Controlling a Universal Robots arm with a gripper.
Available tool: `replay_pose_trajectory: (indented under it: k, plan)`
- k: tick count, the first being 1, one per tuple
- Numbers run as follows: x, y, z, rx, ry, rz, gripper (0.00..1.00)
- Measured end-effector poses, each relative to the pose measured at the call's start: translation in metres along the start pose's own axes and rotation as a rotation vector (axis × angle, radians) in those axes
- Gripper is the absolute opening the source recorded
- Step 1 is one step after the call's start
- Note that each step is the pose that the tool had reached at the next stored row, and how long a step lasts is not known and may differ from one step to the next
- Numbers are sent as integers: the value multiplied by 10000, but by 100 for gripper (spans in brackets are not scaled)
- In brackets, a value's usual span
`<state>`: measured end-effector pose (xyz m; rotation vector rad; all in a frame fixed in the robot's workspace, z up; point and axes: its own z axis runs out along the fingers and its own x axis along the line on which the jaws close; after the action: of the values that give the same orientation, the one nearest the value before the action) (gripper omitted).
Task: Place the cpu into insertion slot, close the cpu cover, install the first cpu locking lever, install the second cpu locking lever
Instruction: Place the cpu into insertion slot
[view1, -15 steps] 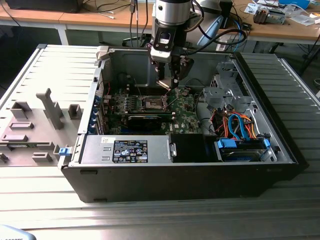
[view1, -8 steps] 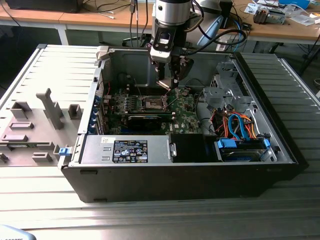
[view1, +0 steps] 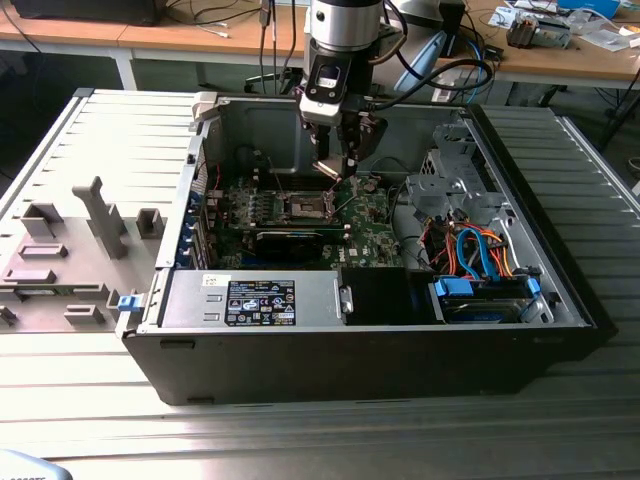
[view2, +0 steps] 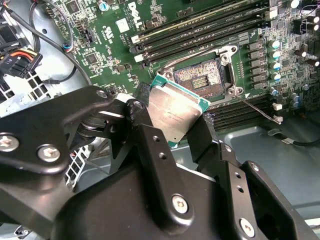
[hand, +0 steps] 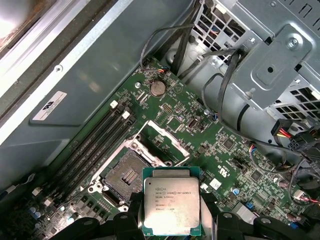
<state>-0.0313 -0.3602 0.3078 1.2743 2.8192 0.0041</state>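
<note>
My gripper (view1: 337, 165) hangs inside the open computer case, shut on the cpu (hand: 171, 202), a flat square chip with a silver-grey top and green rim. In the second wrist view the black fingers (view2: 150, 145) clamp two opposite edges of the cpu (view2: 175, 110). It is held tilted, just above and beside the insertion slot (hand: 127, 172), whose dark centre lies bare on the green motherboard (view1: 375, 225). The cpu cover (hand: 161, 141) stands swung open at the slot's edge. A thin wire locking lever (view2: 260, 107) sticks out next to the insertion slot (view2: 200, 77).
Long black memory slots (view2: 190, 30) flank the socket. A metal drive cage (view1: 450, 185) with blue and orange cables (view1: 480, 250) fills the exterior view's right of the case. A silver-grey power supply box (view1: 260, 300) lines the near wall. A grey fixture plate (view1: 70, 250) lies outside.
</note>
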Motion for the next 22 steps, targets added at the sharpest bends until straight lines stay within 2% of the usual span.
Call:
replay_pose_trajectory:
  k: [22]
  plan:
    - [0,0,7,6,-3,156,55]
